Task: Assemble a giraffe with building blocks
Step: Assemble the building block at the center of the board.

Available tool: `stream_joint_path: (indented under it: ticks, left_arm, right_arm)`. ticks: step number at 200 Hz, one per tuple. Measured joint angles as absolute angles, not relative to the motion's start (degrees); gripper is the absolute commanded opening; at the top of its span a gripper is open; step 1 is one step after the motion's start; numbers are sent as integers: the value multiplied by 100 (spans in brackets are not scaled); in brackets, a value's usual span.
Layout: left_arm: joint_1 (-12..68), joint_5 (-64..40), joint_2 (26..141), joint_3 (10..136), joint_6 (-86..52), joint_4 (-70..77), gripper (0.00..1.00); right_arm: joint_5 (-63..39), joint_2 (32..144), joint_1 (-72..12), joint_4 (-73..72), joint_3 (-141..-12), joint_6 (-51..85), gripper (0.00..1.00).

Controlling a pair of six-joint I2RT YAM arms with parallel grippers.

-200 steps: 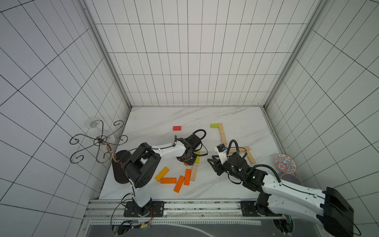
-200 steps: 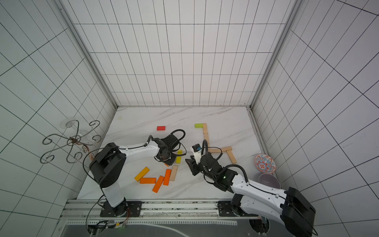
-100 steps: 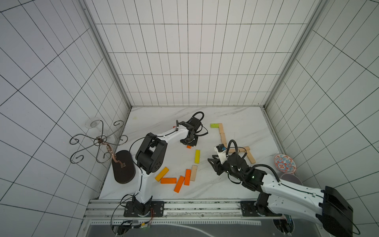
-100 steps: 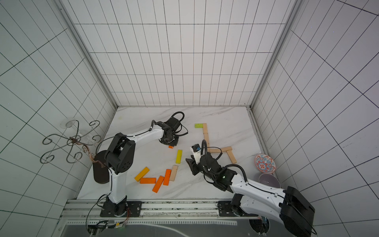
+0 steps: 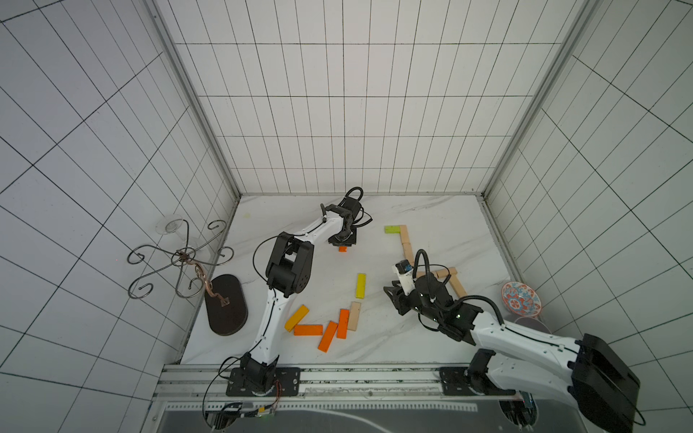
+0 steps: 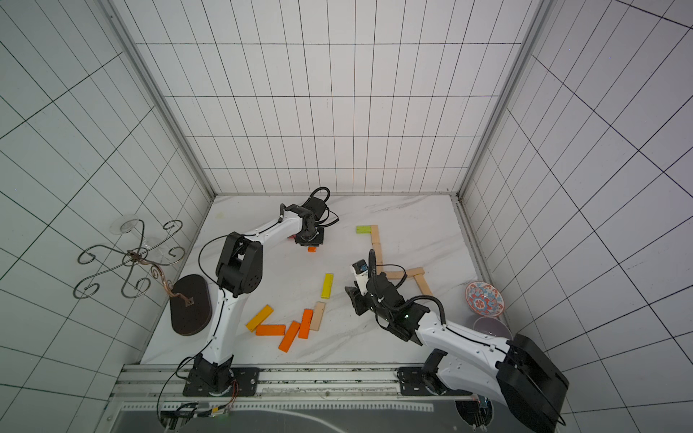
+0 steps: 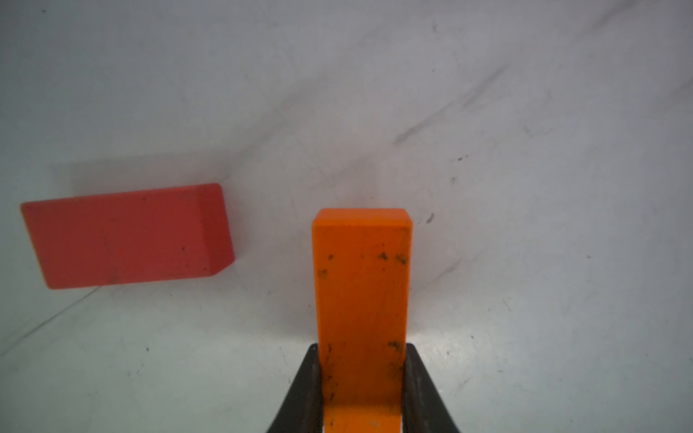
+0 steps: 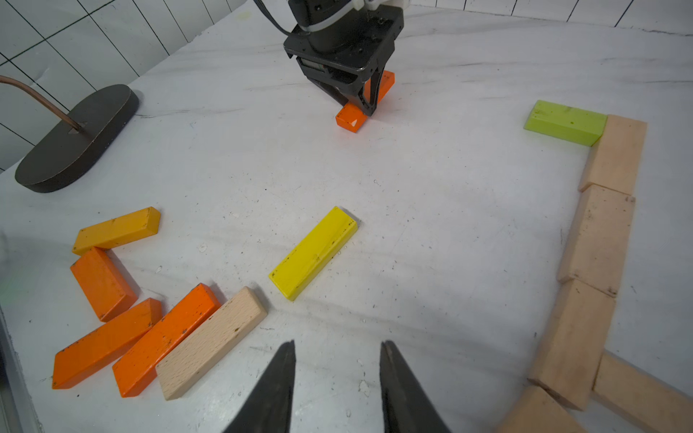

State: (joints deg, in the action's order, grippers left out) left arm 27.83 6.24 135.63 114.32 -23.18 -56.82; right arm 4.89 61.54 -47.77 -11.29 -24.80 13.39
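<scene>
My left gripper (image 7: 362, 348) is shut on a small orange block (image 7: 362, 292) at the far middle of the table, and both top views show that block (image 5: 342, 248) (image 6: 312, 248) under the gripper. A red block (image 7: 127, 236) lies flat just beside it. The giraffe figure lies flat at the right. It has a green block (image 5: 392, 229) (image 8: 564, 122) at the far end of a line of plain wooden blocks (image 5: 405, 236) (image 8: 600, 236). My right gripper (image 8: 337, 346) (image 5: 392, 296) hovers open and empty near the yellow block (image 8: 313, 253) (image 5: 360, 285).
Loose orange blocks (image 5: 308, 330) (image 8: 167, 337), an amber one (image 5: 296, 318) and a plain wooden one (image 5: 354, 316) lie near the front. A dark oval stand base (image 5: 226, 304) with a curly wire rack sits at the left edge. A patterned bowl (image 5: 521, 301) is at the right.
My left gripper has carried the orange block from beside the yellow block toward the far side, ending next to the red block. The right arm has moved only a little.
</scene>
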Motion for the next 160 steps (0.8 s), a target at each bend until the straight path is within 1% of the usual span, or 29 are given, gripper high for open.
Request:
stream_joint_path:
  ticks: [18, 24, 33, 38, 56, 68, 83, 106, 125, 139, 160]
  left_arm:
    - [2766, 679, 13701, 11675, -2359, -5872, 26]
    - [2764, 696, 13734, 11727, -2366, -5909, 30]
    - [2759, 711, 13771, 11786, -2381, -5951, 40]
    - [2757, 716, 13784, 11797, -2397, -5959, 43]
    - [2731, 729, 13797, 11797, -2458, -6010, 52]
    - [2714, 727, 13797, 11795, -2458, -6020, 54]
    - [2692, 694, 13797, 11780, -2467, -5999, 52]
    - [2679, 663, 13788, 11769, -2502, -5986, 41]
    - [2655, 663, 13788, 11771, -2493, -6001, 34]
    - [2626, 663, 13788, 11771, -2515, -6005, 30]
    - [2550, 639, 13788, 11773, -2532, -5999, 27]
  right_arm:
    - [375, 6208, -4692, -1131, -2480, 1299, 39]
    - [349, 6217, -4672, -1138, -2480, 1284, 39]
    - [294, 6235, -4657, -1157, -2480, 1273, 39]
    - [270, 6239, -4637, -1166, -2480, 1267, 39]
    - [185, 6254, -4626, -1201, -2480, 1256, 39]
    - [145, 6254, -4600, -1232, -2480, 1251, 39]
    - [117, 6254, -4567, -1256, -2480, 1247, 39]
    - [64, 6254, -4521, -1280, -2480, 1238, 39]
    - [32, 6254, -4486, -1291, -2480, 1234, 39]
    - [14, 6254, -4471, -1293, -2480, 1234, 39]
    - [-8, 6252, -4449, -1295, -2480, 1234, 39]
